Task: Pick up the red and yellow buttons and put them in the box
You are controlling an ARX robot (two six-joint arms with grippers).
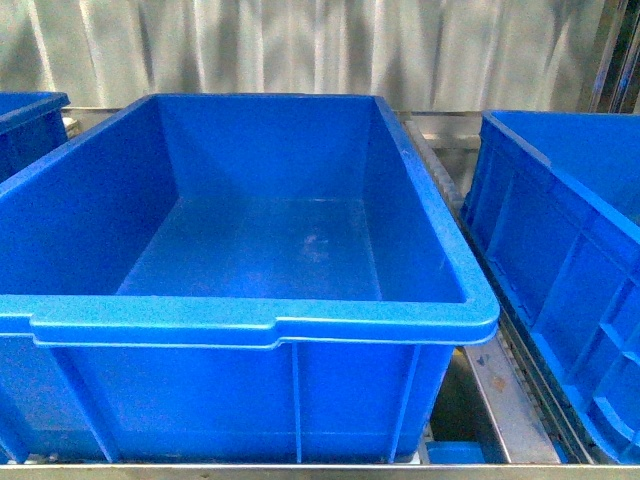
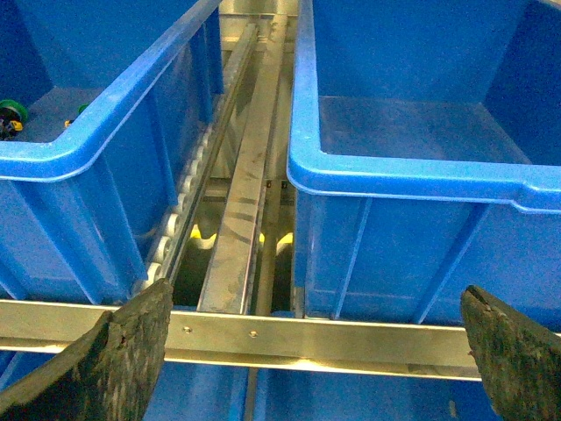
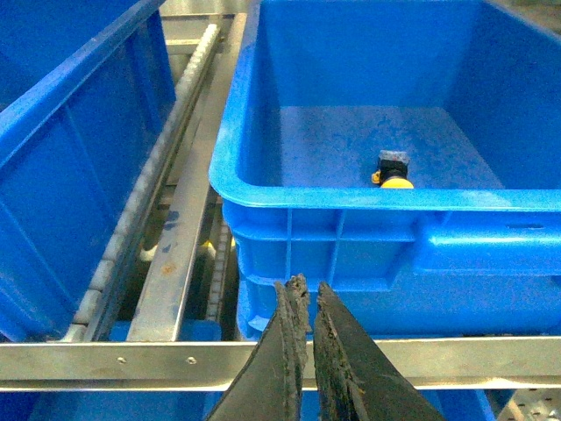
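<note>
A large empty blue box point(image 1: 260, 325) stands in the middle, seen from the front. A yellow button point(image 3: 395, 178) with a dark body lies on the floor of the blue bin point(image 3: 351, 197) to its right, close to the near wall. No red button shows. My right gripper point(image 3: 307, 291) is shut with nothing in it, hovering outside that bin's near wall, over a metal rail. My left gripper point(image 2: 316, 307) is open and empty, its dark fingers point(image 2: 114, 351) spread wide over the rail between the left bin point(image 2: 96, 145) and the box point(image 2: 421, 171). Neither arm appears in the front view.
A green-capped switch point(image 2: 10, 114) lies in the left bin's far corner, with a small unclear piece point(image 2: 74, 112) near it. Metal roller tracks point(image 2: 241, 219) run between the bins. A metal crossbar point(image 3: 131, 355) spans the front. A pale curtain point(image 1: 300, 45) hangs behind.
</note>
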